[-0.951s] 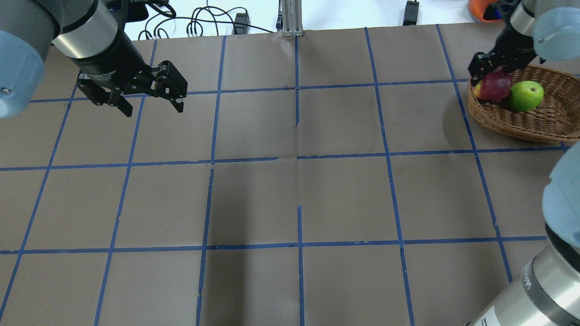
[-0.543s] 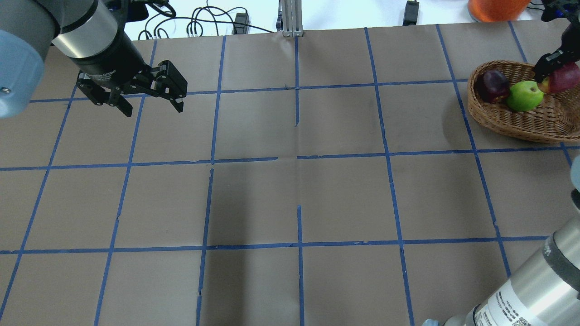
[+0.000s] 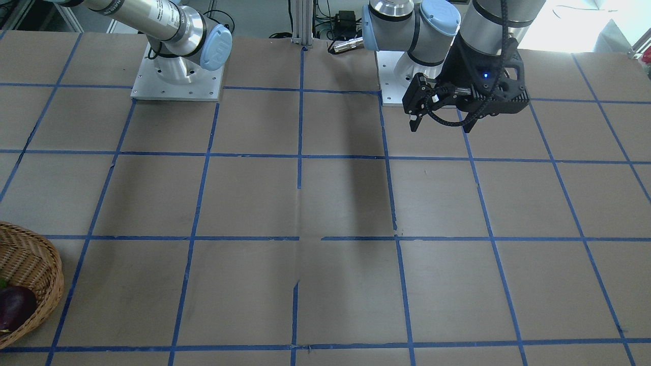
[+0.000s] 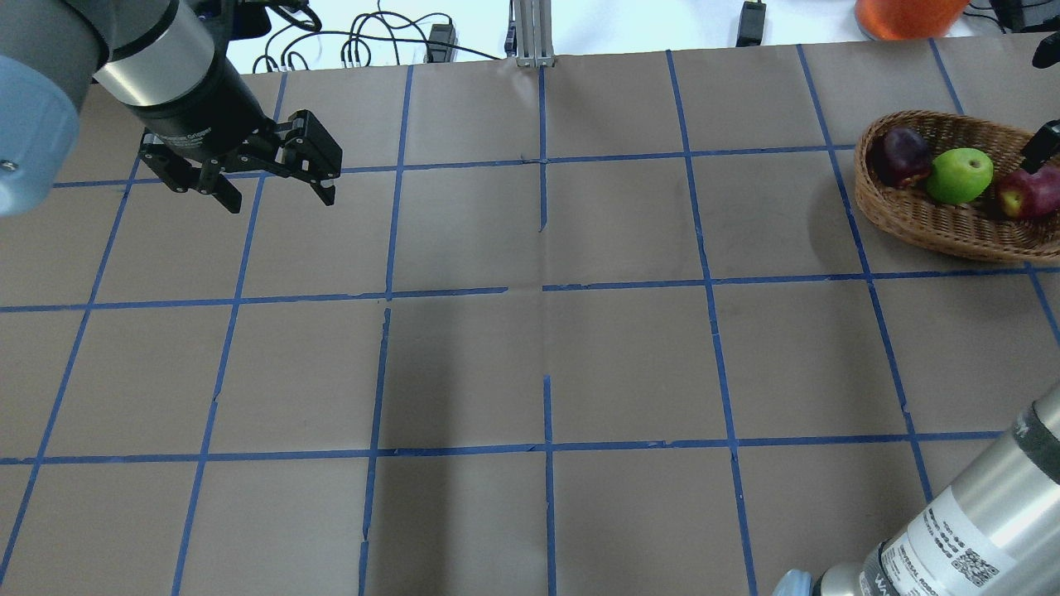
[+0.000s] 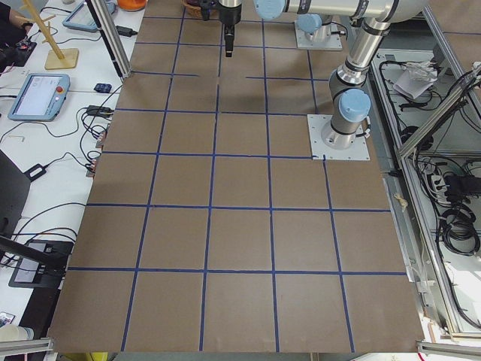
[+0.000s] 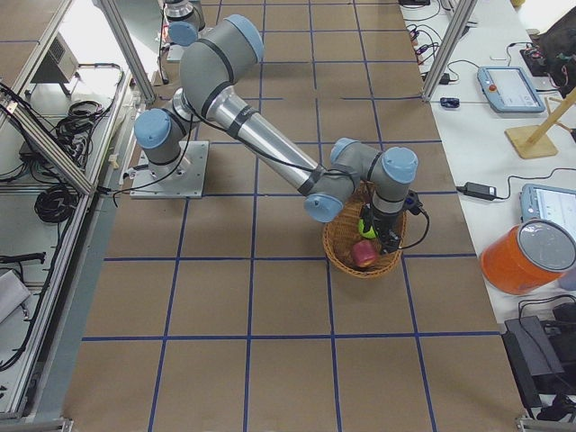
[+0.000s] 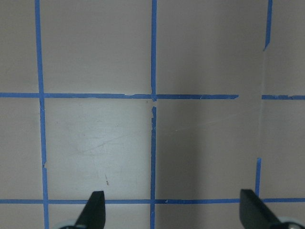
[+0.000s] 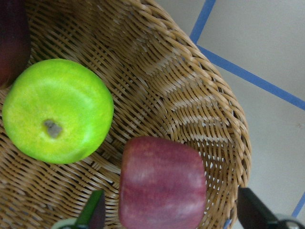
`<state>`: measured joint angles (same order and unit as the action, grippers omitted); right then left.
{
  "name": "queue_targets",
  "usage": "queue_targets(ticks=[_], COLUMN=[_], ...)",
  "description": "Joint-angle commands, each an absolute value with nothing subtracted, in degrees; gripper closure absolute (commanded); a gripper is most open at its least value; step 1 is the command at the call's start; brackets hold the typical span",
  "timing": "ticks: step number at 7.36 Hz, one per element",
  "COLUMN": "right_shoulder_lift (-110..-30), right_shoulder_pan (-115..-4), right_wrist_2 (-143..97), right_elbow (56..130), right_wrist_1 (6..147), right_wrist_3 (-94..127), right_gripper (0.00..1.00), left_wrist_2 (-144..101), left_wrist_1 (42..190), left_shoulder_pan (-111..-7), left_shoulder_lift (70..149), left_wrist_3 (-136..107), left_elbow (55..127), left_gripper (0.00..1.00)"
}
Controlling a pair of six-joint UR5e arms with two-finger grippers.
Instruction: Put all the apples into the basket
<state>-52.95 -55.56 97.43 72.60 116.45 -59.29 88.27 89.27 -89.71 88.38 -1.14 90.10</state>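
Observation:
The wicker basket stands at the table's far right. In it lie the dark purple apple, the lime green apple and the red apple. My right gripper hangs just over the basket, open, with its fingers standing apart on either side of the red apple beside the green apple. Only one of its fingers shows in the overhead view. My left gripper is open and empty, above the table's far left; it also shows in the front-facing view.
An orange container stands beyond the table's far edge near the basket. Cables and an aluminium post are at the far edge. The brown table has a blue tape grid. The basket edge shows in the front-facing view.
My right gripper carried the red apple from the basket's left rim across to its right side and opened; the apple now lies in the basket. The left arm has not moved.

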Motion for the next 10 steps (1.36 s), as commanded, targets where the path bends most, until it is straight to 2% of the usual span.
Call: queue_targets(ticks=[1,4,6,8,9,10], right_shoulder_lift=[-57.3,-69.8,-78.3,-86.1,-87.1,-86.9], right_shoulder_pan=[-58.4,-74.6,-87.1,-98.0,-96.9,-95.4], right_wrist_2=[97.1,94.0,91.8,87.1,87.9,86.8], right_elbow=[72.6,73.2,74.3,82.1,87.1,87.6], right_wrist_1=[110.1,86.8,76.6,77.4,86.7,89.3], right_wrist_3=[-52.8,-26.7,-11.1,-4.4,-7.7,-8.2], right_gripper=[0.0,0.0,0.0,0.0,0.0,0.0], left_wrist_2=[88.2,88.1,88.1,88.0,88.0,88.0], left_wrist_1=[89.2,89.2,89.2,89.2,89.2,89.2], left_shoulder_pan=[-89.7,-89.7,-89.7,-89.7,-89.7,-89.7], left_shoulder_lift=[88.5,88.5,88.4,88.6,88.5,88.5], left_wrist_3=[-1.1,-1.1,-1.1,-1.3,-1.3,-1.3], left_elbow=[90.2,90.2,90.2,90.2,90.1,90.2], left_gripper=[0.0,0.0,0.0,0.0,0.0,0.0])
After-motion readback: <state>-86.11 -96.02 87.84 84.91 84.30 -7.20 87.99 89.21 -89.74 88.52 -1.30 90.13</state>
